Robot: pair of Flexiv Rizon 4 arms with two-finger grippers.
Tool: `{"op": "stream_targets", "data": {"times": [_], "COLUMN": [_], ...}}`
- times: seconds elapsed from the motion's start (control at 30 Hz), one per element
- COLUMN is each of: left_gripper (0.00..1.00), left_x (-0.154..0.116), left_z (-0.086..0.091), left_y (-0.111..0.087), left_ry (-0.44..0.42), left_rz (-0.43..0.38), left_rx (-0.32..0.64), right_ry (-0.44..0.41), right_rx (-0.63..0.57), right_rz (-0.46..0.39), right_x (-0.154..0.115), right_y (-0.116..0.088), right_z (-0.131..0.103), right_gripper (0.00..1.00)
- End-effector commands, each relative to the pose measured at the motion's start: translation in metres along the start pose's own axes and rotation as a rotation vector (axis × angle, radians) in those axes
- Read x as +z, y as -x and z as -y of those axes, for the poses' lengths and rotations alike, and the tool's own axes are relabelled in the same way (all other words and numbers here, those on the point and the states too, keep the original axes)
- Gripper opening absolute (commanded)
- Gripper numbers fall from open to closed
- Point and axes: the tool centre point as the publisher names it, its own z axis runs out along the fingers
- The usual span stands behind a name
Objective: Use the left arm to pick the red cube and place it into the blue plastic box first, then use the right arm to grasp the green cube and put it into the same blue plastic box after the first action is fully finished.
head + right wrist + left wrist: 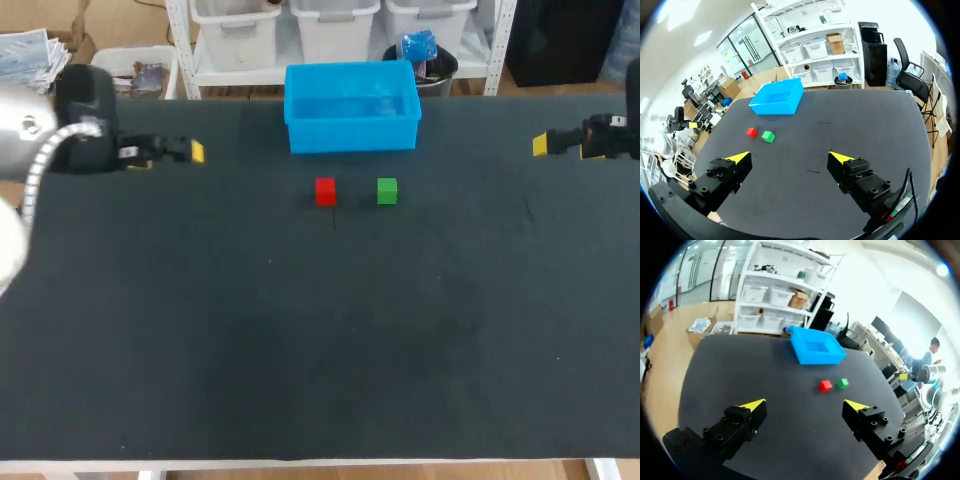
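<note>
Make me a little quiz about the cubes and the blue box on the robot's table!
1. True or false: the red cube already lies inside the blue box.
2. Which cube lies nearer the left tool? A) the red cube B) the green cube C) neither, they are stacked
3. Fill in: the left tool and the right tool are both ____ and hold nothing.
Key: 1 false, it sits on the table in front of the box. 2 A. 3 open.
</note>
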Motion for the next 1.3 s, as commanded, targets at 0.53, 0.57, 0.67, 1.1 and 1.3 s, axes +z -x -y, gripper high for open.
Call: {"op": "stream_targets", "data": {"times": [0.53,0.57,0.67,1.1,1.3], "left_gripper": [1.00,1.00,1.00,1.00,1.00], "left_x": [0.069,0.069,0.069,0.069,0.097], "left_z": [0.054,0.054,0.054,0.054,0.073], "left_y": [0.030,0.030,0.030,0.030,0.034], "left_ry": [0.371,0.371,0.371,0.371,0.450], "left_rz": [-0.155,-0.155,-0.155,-0.155,-0.267], "left_rx": [0.030,0.030,0.030,0.030,-0.003], "right_ry": [0.001,0.001,0.001,0.001,0.001], "right_rx": [-0.001,-0.001,-0.001,-0.001,-0.001], "right_rz": [-0.001,-0.001,-0.001,-0.001,-0.001], "right_x": [0.000,0.000,0.000,0.000,0.000], "right_y": [0.000,0.000,0.000,0.000,0.000], "right_z": [0.000,0.000,0.000,0.000,0.000], "right_gripper": [1.00,1.00,1.00,1.00,1.00]}}
